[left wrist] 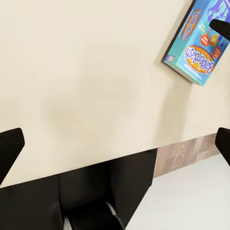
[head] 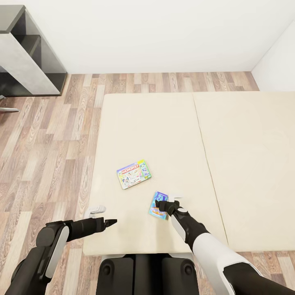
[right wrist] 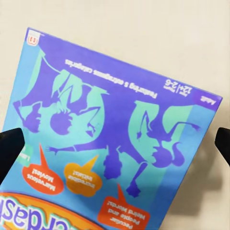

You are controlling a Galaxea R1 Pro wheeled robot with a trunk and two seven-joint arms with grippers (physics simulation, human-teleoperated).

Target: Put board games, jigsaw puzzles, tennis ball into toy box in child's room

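Observation:
Two board games lie on the cream bed. The pale one with a red logo lies flat near the middle of the bed's left half. The blue cartoon one sits nearer the front edge. My right gripper is right over the blue box, open, with a finger at each side. My left gripper hovers open over bare mattress near the front edge, to the left of the blue box and holding nothing.
Wood-plank floor runs left of the bed and behind it. A grey desk unit stands at the far left against the white wall. My dark base butts against the bed's front edge.

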